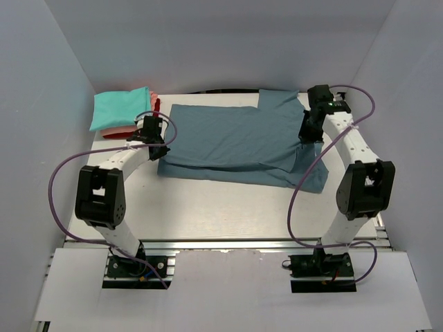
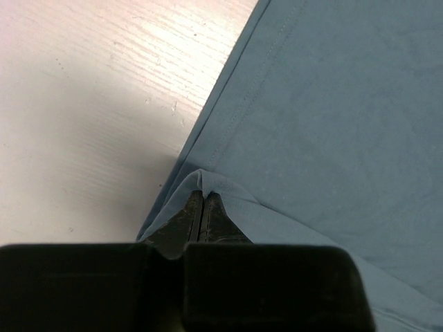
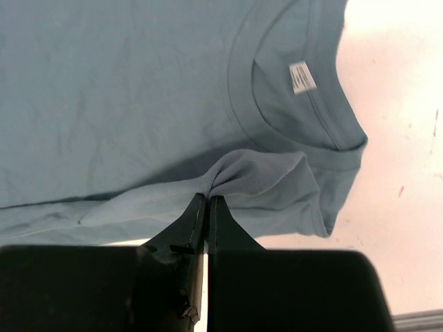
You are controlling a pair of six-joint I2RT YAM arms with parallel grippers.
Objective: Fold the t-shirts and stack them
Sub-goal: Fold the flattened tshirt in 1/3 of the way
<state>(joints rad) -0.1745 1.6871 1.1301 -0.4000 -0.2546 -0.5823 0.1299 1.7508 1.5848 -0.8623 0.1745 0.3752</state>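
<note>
Top view: a dusty slate-blue cloth t-shirt (image 1: 235, 142) lies spread at the centre of the white table (image 1: 221, 207); a folded teal tee (image 1: 119, 111) sits at ten o'clock.
Left wrist view: the left gripper (image 2: 203, 197), its jaws pressed together, pinches the shirt's side edge.
Right wrist view: the right gripper (image 3: 208, 200) pinches cloth beside the collar, with the small white neck tag (image 3: 302, 77) at one o'clock.

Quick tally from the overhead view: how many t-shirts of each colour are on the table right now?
slate-blue shirt: 1, lying spread out
teal shirt: 1, folded, on top of the stack
salmon-pink shirt: 1, only its edge shows under the teal
red shirt: 1, only a sliver shows
Total: 4
</note>
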